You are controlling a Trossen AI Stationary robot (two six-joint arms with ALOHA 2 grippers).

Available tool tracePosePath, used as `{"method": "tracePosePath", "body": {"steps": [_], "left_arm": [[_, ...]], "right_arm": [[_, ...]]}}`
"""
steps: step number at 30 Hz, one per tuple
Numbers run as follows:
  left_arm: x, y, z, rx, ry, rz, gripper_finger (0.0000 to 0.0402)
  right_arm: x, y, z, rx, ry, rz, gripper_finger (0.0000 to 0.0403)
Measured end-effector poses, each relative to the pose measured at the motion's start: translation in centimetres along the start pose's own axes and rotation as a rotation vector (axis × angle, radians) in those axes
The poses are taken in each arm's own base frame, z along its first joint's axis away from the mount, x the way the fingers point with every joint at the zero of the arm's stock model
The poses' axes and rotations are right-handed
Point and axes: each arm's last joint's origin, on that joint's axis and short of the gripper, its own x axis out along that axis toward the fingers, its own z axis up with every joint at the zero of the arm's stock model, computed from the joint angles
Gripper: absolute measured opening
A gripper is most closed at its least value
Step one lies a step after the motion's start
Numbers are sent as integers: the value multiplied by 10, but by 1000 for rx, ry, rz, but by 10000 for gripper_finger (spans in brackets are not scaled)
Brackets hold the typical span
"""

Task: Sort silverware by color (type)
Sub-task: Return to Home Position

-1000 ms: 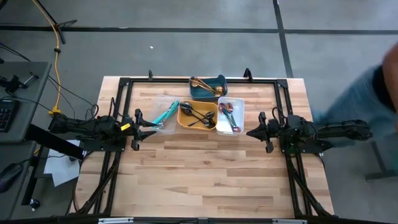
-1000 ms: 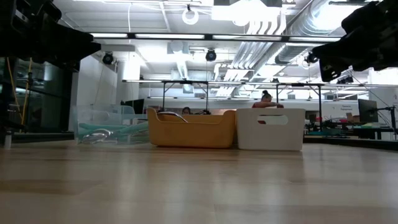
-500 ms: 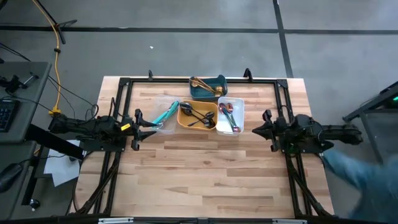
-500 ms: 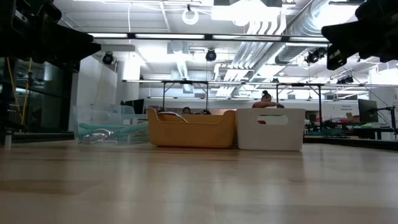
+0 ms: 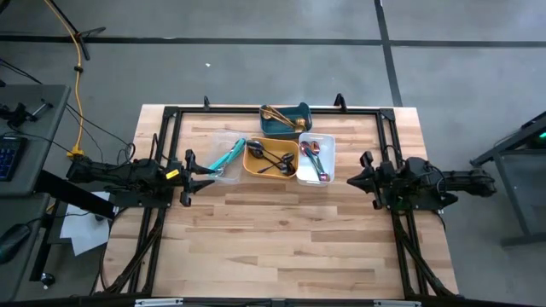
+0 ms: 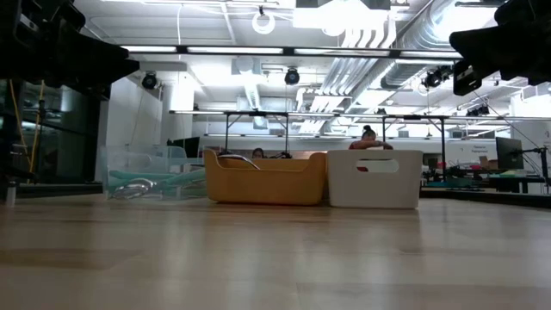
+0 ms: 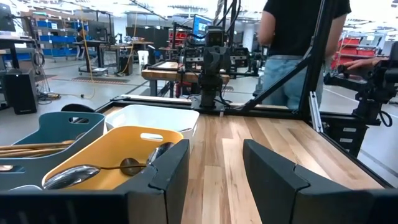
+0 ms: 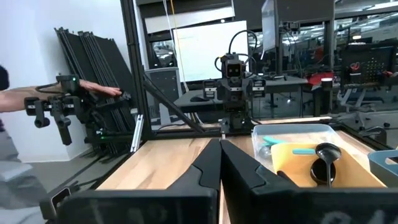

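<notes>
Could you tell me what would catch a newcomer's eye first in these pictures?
The four bins clustered at the table's far middle: clear bin holding teal spoons, orange bin with dark spoons, white bin, and blue bin with gold spoons behind. The left gripper, open, and right gripper, shut, flank them, both empty.

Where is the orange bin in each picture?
High: orange bin, middle of the row.
Low: orange bin centre, beside the white bin.
Left wrist: orange bin near, before the white bin.
Right wrist: orange bin near, before the clear bin.
Shared landmark: the wooden table.
</notes>
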Motion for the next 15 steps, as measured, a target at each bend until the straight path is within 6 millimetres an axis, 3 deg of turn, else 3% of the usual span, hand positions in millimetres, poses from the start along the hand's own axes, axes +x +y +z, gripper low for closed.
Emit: {"method": "tracePosePath", "body": {"steps": [15], "left_arm": [[0, 0, 0, 0, 0, 0, 145]], "right_arm": [[1, 0, -1, 2, 13, -2, 0]]}}
